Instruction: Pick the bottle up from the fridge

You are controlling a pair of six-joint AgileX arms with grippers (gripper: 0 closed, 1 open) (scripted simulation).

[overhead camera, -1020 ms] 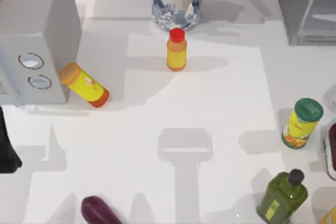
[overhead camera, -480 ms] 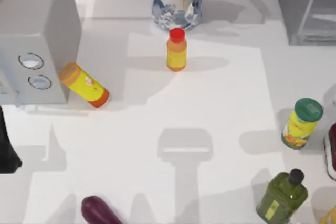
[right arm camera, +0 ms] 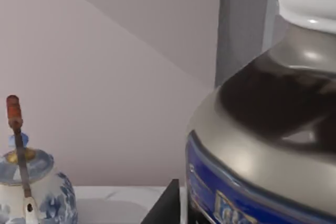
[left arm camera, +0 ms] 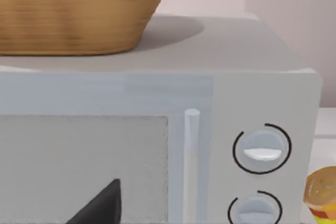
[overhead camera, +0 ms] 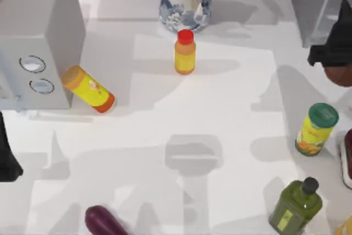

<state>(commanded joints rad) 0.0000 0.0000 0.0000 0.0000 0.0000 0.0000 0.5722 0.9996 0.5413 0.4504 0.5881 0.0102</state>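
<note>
1. The right gripper (overhead camera: 336, 53) hangs at the table's right edge, at about 2 o'clock from the table's centre, just in front of the fridge (overhead camera: 316, 9).
2. A reddish-brown round body, the bottle (overhead camera: 340, 74), sits right under the gripper; I cannot tell from the pictures whether the fingers are clamped on it.
3. In the right wrist view the bottle (right arm camera: 262, 129) is very near, with its white cap, dark body and a blue label band.
4. The left gripper (overhead camera: 8, 158) is parked at the table's left edge, at about 9 o'clock, near the pale box with two dials (overhead camera: 38, 42).
5. A red-capped orange bottle (overhead camera: 185, 53) stands at 12 o'clock, before a blue-and-white teapot (overhead camera: 185, 1).
</note>
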